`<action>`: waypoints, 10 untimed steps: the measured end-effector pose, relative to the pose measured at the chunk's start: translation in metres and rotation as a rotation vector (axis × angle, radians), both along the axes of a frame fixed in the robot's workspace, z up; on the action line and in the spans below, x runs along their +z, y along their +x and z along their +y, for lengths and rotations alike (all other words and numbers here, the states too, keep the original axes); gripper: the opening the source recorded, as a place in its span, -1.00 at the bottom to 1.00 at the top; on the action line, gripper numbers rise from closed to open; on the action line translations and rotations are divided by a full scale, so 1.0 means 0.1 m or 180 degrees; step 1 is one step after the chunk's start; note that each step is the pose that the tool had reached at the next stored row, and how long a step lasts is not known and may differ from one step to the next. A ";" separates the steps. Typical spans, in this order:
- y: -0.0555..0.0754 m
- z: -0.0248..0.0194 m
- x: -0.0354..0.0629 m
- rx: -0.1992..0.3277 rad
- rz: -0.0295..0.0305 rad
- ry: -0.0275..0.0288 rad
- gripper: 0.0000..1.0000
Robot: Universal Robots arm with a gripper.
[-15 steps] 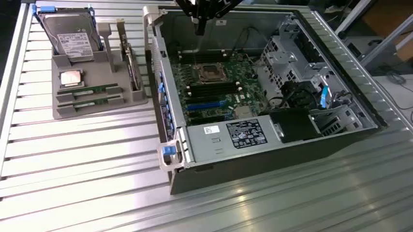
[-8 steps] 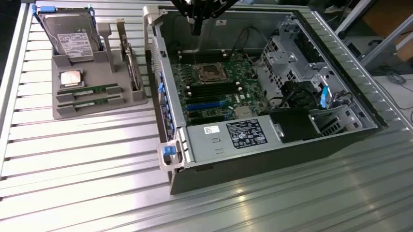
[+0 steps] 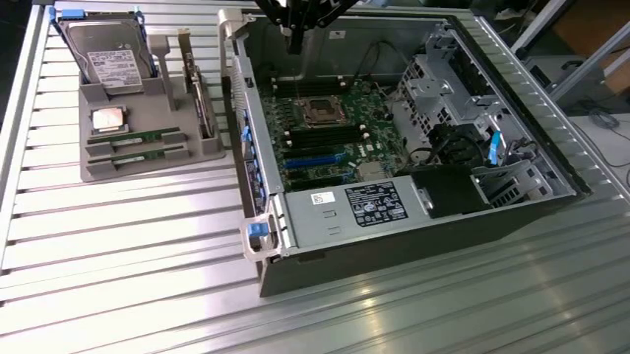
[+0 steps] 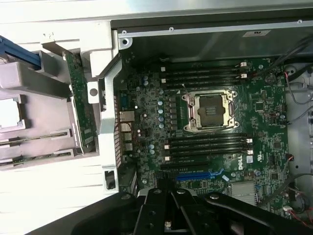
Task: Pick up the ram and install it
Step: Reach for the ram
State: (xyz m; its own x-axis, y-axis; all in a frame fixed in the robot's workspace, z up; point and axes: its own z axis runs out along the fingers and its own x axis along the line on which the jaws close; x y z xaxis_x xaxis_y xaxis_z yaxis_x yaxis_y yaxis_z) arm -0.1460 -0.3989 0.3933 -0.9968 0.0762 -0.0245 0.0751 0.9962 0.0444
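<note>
Presently, your gripper (image 3: pixel 293 43) hangs over the far end of the open computer case (image 3: pixel 394 254), with its fingers closed together and no part held between them.

Directions below are read on the exterior view.

1. The gripper stands at twelve o'clock of the processor socket (image 3: pixel 322 110), above the motherboard (image 3: pixel 285 122) and clear of it.
2. You find the first ram stick (image 3: pixel 133 137) lying flat in a groove of the grey holder (image 3: pixel 138 173). The second ram stick (image 3: pixel 138 155) lies just beside it at six o'clock, parallel to it. Neither one has been lifted.
3. The holder sits on the ribbed metal table (image 3: pixel 128 258) at nine o'clock of the case, near it. The gripper is well apart from both sticks, at roughly two o'clock of them.
4. A square silvery processor chip (image 3: pixel 108 118) rests in the holder at eleven o'clock of the first ram stick. A hard drive (image 3: pixel 108 59) with a white label stands upright at twelve o'clock of that chip.
5. Black memory slots (image 3: pixel 320 138) run across the motherboard at six o'clock of the socket; a second set lies at twelve o'clock of it.
6. The grey power supply (image 3: pixel 344 210) fills the near end of the case, at six o'clock of the motherboard.
7. In the wrist view, the socket (image 4: pixel 210 111) shows open, with slots on both of its long sides.
</note>
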 end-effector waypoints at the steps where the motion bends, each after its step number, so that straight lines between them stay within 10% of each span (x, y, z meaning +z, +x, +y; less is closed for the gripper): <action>1: -0.01 0.000 0.000 0.0000 0.0000 0.0000 -0.79; 10: -0.09 0.000 0.000 0.0000 0.0000 0.0000 -0.79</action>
